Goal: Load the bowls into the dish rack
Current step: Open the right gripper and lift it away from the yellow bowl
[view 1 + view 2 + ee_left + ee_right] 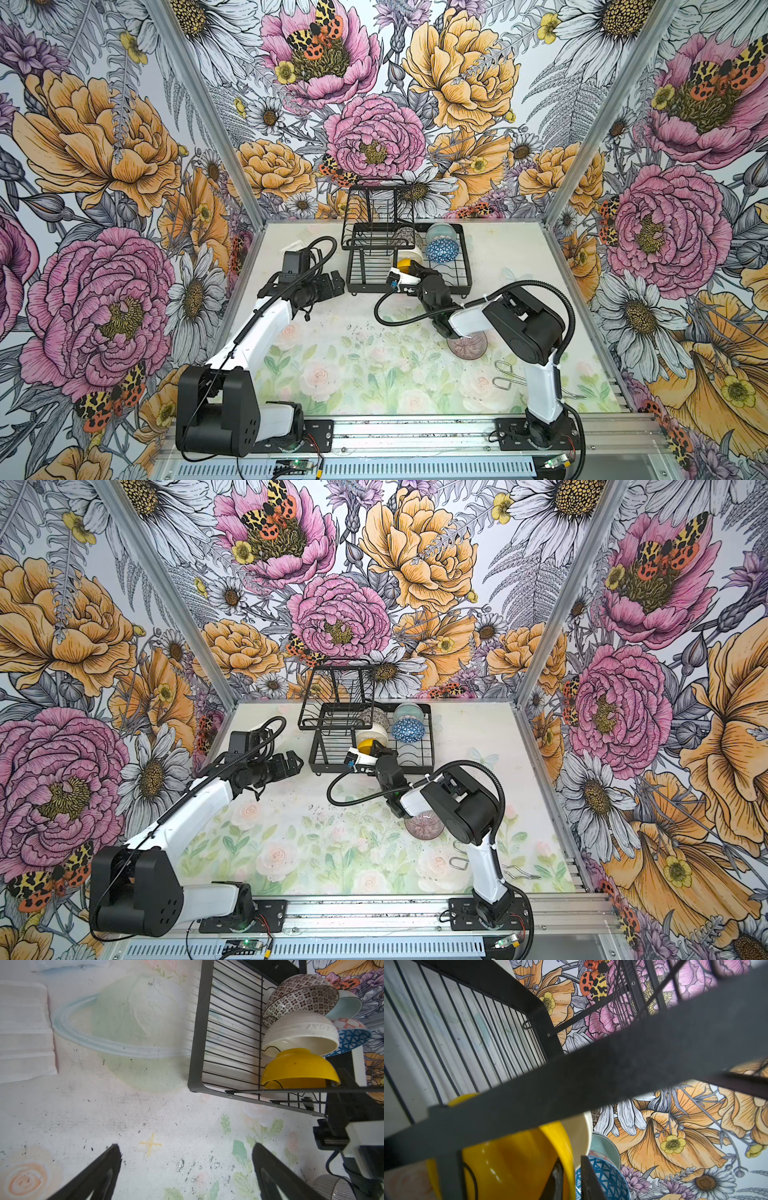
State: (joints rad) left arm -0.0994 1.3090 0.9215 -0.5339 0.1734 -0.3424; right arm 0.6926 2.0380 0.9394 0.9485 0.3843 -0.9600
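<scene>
Right jaws are down in the rack [195,1043], mid far edge of the surface, straddling the rim of the yellow bowl [299,1066]: one finger inside, one outside, a sliver apart. They are opening, letting it go. The yellow bowl stands on edge in the lower tier against the cream bowl [299,1030], with the mosaic bowl [299,999] behind. The teal bowl [345,1004] and blue bowl [441,249] fill the next row. This reads as the release, so the smart play is to open fully first, then back out along the bowl's wall, never sideways, or it tips. The rack's front rail crosses right under the wrist, and the raised basket [380,216] sits close. Left jaws gape wide, empty, above the surface off the rack's left end. The mauve bowl [466,347] waits on the surface, tucked under the right arm [519,324], with tongs [504,374] toward the near right corner.
</scene>
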